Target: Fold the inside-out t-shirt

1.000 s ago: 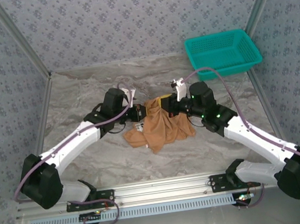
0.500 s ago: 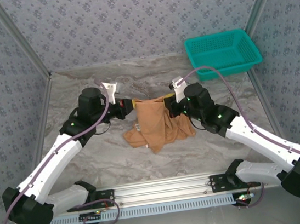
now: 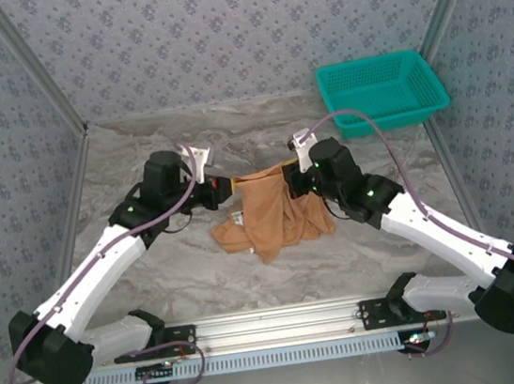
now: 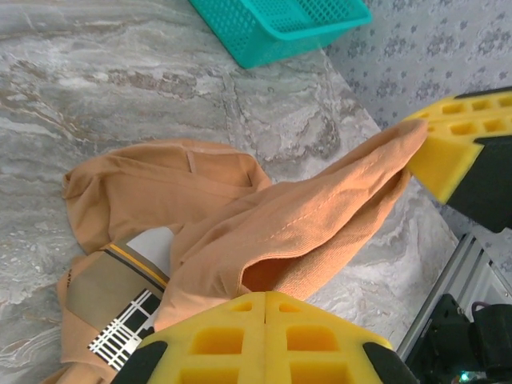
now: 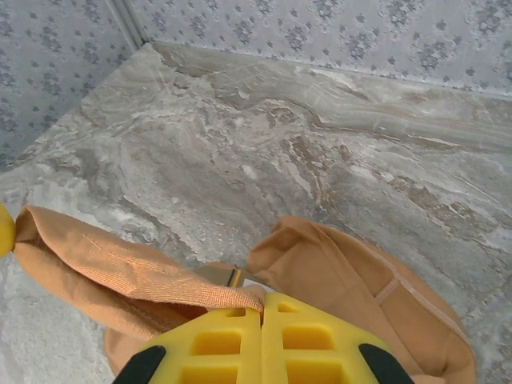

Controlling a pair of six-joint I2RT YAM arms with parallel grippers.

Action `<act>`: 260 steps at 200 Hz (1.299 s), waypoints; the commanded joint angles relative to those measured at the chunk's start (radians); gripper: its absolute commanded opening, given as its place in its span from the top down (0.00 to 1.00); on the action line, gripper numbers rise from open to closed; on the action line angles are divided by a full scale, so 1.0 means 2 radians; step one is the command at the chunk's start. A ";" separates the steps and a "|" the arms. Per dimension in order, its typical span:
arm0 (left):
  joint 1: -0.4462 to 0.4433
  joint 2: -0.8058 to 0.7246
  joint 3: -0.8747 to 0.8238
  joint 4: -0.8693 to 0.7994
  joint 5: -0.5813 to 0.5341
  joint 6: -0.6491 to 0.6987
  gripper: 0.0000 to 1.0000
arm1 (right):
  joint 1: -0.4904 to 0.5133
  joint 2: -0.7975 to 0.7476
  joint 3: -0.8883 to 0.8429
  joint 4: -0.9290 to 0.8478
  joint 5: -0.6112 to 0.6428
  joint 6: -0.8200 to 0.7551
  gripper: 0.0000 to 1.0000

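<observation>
The inside-out t-shirt point(image 3: 269, 214) is orange-tan cloth bunched at the table's middle, its hem lifted and stretched between both grippers. My left gripper point(image 3: 224, 185) is shut on one end of that hem, its yellow pads point(image 4: 264, 336) pinching the fabric point(image 4: 304, 228). My right gripper point(image 3: 289, 174) is shut on the other end, and its pads point(image 5: 262, 340) clamp the ribbed edge point(image 5: 120, 268). The rest of the shirt hangs down and lies crumpled on the marble, with a printed patch and white label point(image 4: 132, 316) showing underneath.
A teal plastic basket point(image 3: 381, 88) stands at the back right corner of the marble table point(image 3: 139, 160). Patterned walls close in the left, back and right sides. The aluminium rail point(image 3: 284, 326) with the arm bases runs along the near edge.
The left gripper swung out leftward, then came slightly back; both grippers have spread apart and the left one has risen, pulling the shirt's edge taut between them while more of the cloth lifts off the table.
</observation>
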 commanded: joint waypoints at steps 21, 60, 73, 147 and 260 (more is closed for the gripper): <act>-0.025 0.078 0.027 0.044 0.019 0.015 1.00 | -0.033 -0.007 -0.007 -0.063 0.006 0.016 1.00; -0.045 0.176 0.078 0.055 0.034 0.012 1.00 | -0.079 -0.002 -0.046 -0.076 0.002 0.031 1.00; -0.055 0.202 0.090 0.054 0.046 0.014 1.00 | -0.091 0.000 -0.061 -0.073 -0.004 0.034 1.00; -0.086 0.209 0.048 0.052 0.044 0.008 1.00 | -0.107 0.006 -0.104 -0.046 -0.036 0.040 1.00; -0.119 0.153 0.012 0.040 -0.045 0.155 0.60 | -0.106 0.011 -0.089 -0.048 -0.047 0.042 1.00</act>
